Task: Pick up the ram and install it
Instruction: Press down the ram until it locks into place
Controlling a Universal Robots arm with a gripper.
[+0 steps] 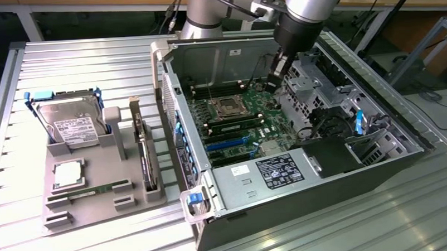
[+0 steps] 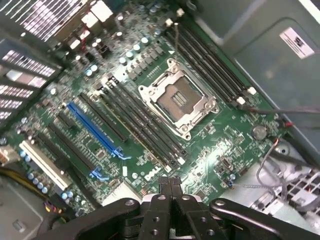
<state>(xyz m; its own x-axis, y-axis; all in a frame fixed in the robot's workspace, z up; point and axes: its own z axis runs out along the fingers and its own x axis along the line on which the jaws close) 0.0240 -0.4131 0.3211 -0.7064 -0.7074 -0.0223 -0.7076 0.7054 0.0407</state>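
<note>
Green motherboard (image 2: 165, 115) lies below the closed, empty hand (image 2: 170, 186).

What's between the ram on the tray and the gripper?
In the exterior view: the upright expansion card, then the case's near wall, between ram and gripper.
</note>
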